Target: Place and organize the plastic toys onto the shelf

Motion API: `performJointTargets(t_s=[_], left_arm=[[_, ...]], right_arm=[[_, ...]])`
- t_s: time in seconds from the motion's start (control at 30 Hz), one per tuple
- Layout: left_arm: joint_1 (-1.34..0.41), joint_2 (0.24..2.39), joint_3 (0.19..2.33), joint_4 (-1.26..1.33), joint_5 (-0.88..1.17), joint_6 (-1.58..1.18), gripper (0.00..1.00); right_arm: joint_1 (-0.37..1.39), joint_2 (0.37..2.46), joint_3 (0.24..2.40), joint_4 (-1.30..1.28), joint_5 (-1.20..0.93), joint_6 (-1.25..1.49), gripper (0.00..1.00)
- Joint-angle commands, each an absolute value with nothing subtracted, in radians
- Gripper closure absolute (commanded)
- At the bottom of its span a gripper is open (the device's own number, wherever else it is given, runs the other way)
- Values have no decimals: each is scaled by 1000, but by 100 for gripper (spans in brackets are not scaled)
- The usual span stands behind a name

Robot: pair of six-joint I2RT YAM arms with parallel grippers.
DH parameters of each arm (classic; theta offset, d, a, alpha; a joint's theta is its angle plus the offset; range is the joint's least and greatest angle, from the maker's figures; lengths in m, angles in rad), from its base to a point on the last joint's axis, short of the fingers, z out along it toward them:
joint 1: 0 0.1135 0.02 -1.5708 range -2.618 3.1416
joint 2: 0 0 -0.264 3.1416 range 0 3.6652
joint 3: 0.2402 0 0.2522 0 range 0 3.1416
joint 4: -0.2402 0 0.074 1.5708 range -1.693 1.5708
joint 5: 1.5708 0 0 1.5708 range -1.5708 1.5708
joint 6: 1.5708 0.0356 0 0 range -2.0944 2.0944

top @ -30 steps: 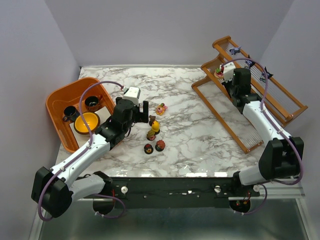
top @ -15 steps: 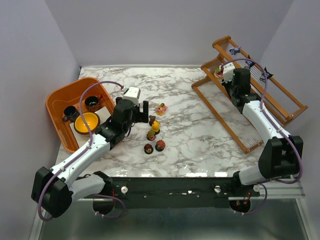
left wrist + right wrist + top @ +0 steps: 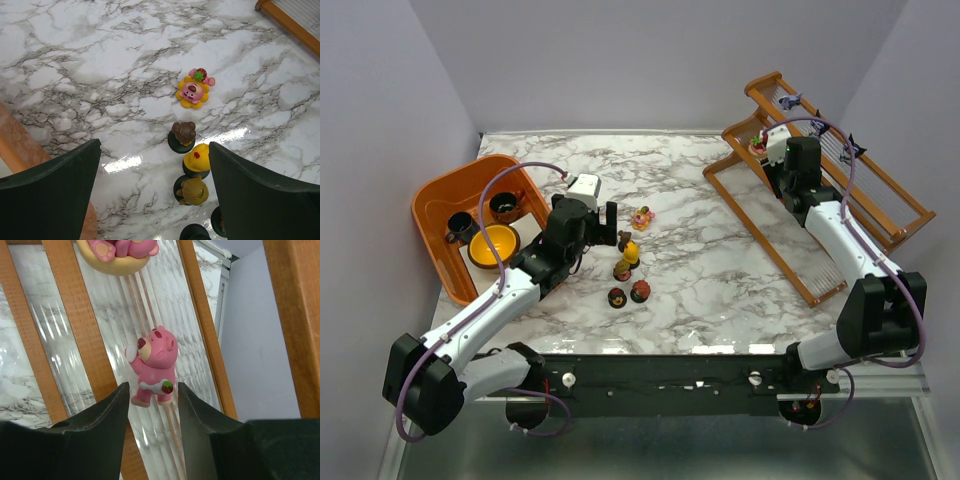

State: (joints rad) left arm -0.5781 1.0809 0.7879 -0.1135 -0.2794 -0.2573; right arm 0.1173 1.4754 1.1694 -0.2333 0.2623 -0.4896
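The right gripper (image 3: 152,389) is over the shelf (image 3: 75,315), which stands at 2 o'clock on the table (image 3: 700,270). Its fingers are partly apart, one on each side of the legs of a pink bear (image 3: 152,365). The bear rests on the thin pale rods (image 3: 165,305) between two wooden rails. One pad stands just clear of the bear. The other is so near a foot that I cannot tell if they touch. At 12 o'clock from the bear, another pink toy on a cream base (image 3: 120,257) sits on the same rods. A purple toy (image 3: 790,101) is on the upper tier.

The left gripper (image 3: 154,147) hangs over the table with its fingers spread wide and nothing between them. Seen from above, a pink flower toy (image 3: 642,217) lies at 3 o'clock from it. At 5 o'clock stand a brown toy (image 3: 624,239), a yellow toy (image 3: 632,252) and a tan toy (image 3: 621,270). Beyond those are a black toy (image 3: 617,297) and a red-brown toy (image 3: 640,291).

At 9 o'clock on the table an orange tub (image 3: 440,190) holds two dark cups (image 3: 460,228) and a yellow bowl (image 3: 492,245).
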Motion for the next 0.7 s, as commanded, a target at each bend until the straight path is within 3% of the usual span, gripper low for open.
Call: performJointTargets(t_s=[0.0,0.4,0.67], left_arm=[[-580,1083,772,-86,-284,-255,1],[-581,1109,773,-83,-265,-268,1],[-581,1144,776,-83,-249,-284,1]], right_arm=[[112,1422,1193,-276,177,-442,46],[235,1292,1146,-292,-67,-288,37],[368,1380,1137,-180,-208,-91,35]])
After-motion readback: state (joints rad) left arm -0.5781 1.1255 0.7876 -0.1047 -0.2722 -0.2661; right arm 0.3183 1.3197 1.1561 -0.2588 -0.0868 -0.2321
